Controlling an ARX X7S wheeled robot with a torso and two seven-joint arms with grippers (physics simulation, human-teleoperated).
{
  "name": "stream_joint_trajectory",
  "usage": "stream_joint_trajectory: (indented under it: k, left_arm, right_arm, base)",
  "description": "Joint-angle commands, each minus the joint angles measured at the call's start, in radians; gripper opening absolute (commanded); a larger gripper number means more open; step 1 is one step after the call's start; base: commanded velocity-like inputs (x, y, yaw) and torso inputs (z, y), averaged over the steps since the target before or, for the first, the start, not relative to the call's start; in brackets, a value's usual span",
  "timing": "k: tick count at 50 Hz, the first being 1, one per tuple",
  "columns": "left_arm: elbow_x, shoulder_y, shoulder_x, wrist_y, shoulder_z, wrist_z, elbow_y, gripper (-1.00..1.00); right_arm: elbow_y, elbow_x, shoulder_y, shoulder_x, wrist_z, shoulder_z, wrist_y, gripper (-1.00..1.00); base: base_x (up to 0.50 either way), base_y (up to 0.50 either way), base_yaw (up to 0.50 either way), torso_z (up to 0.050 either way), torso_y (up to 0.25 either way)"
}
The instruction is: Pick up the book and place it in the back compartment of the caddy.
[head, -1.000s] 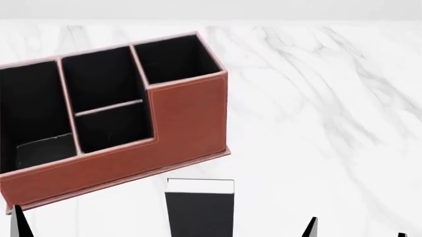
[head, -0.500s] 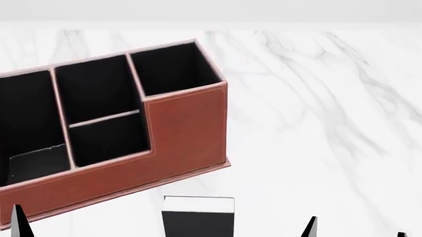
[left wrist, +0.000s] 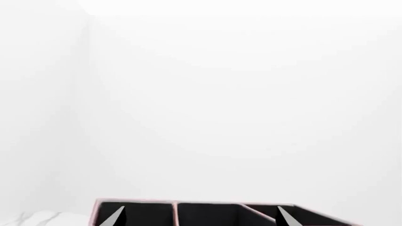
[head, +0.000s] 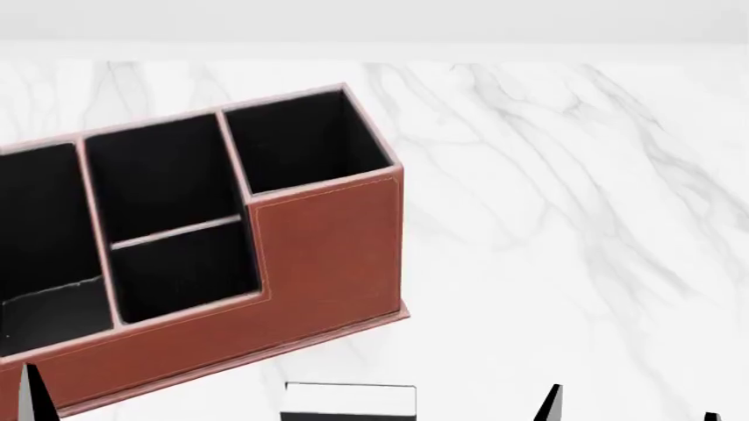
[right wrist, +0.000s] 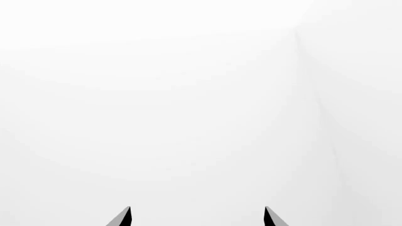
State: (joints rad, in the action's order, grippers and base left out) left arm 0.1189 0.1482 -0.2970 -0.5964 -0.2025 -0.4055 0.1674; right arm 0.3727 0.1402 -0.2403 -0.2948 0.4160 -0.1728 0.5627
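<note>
The reddish-brown caddy (head: 328,254) stands at the left of the head view, black pockets open upward. Its back compartment (head: 181,267) is the middle pocket behind the small square front one. The book (head: 349,401) stands in front of the caddy; only its white page edges and a strip of black cover show at the bottom edge. My left gripper (left wrist: 197,217) is open and empty; the caddy's rim (left wrist: 207,205) shows between its tips, and one fingertip (head: 30,399) shows in the head view. My right gripper (head: 630,410) is open and empty, right of the book, and faces blank white in the right wrist view (right wrist: 196,217).
The white marble table (head: 562,219) stretches right of and behind the caddy. A tall square pocket (head: 304,140) is at the caddy's right end, and a long pocket (head: 35,237) at its left runs off the frame.
The head view has shifted: the caddy and book sit lower in the frame, and the book is now mostly cut off by the bottom edge. The gripper tips hold the same places.
</note>
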Motion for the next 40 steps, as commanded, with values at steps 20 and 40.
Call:
stream_joint_trajectory:
  k: [20,40]
  left_arm:
    - [-0.002,-0.001,-0.007,0.002,-0.008,-0.009,0.0,1.0]
    - [-0.004,0.003,-0.012,0.01,-0.013,-0.018,0.014,1.0]
  right_arm:
    - [0.002,-0.003,0.001,-0.008,0.011,-0.007,-0.002,1.0]
    - [0.004,-0.047,-0.003,-0.006,0.03,-0.006,-0.006,1.0]
  base:
    - [0.11,0.0,0.0,0.0,0.0]
    - [0.09,0.05,0.0,0.0,0.0]
